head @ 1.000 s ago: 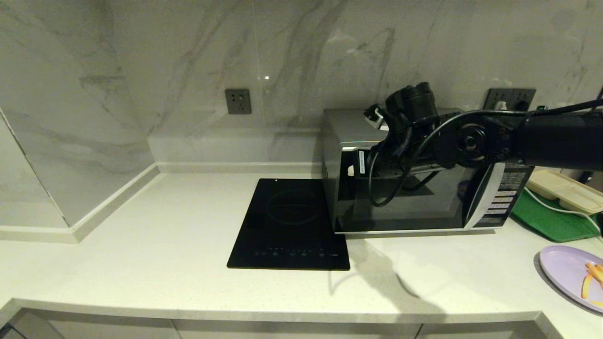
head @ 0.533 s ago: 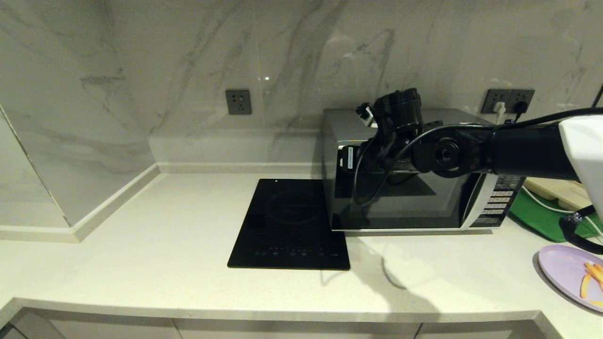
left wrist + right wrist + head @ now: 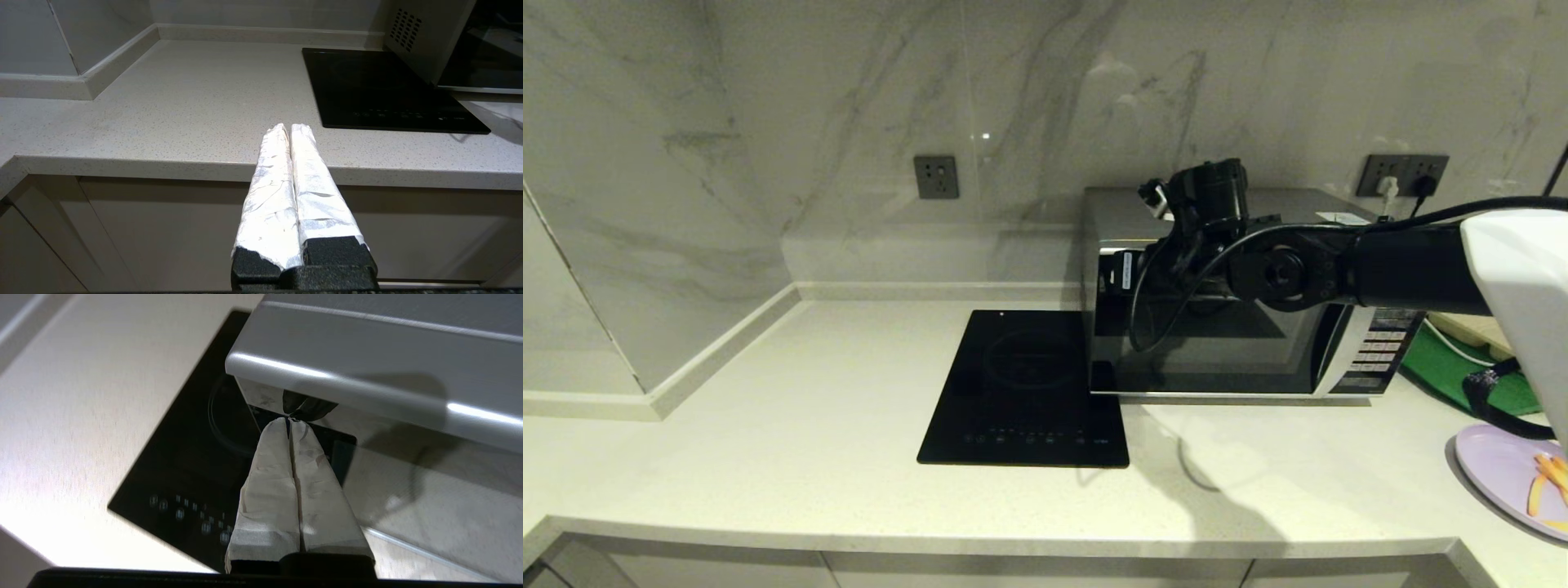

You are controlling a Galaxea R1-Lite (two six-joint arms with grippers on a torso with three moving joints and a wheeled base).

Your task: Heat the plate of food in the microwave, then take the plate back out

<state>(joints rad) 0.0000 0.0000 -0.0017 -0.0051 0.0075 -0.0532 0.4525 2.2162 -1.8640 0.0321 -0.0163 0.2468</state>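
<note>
Now the right gripper (image 3: 291, 420), fingers together, has pushed the microwave (image 3: 1225, 359) a little back and to the left.

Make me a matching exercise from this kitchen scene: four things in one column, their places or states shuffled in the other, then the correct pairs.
Things
1. plate of food
2. microwave
3. right tool
4. left tool

Places or states
A. shut, tips at the top left edge of the microwave door
B. at the counter's far right, by the front edge
C. shut, held out in front of the counter edge, touching nothing
D. right of the black cooktop

Pairs: 1-B, 2-D, 3-A, 4-C
</note>
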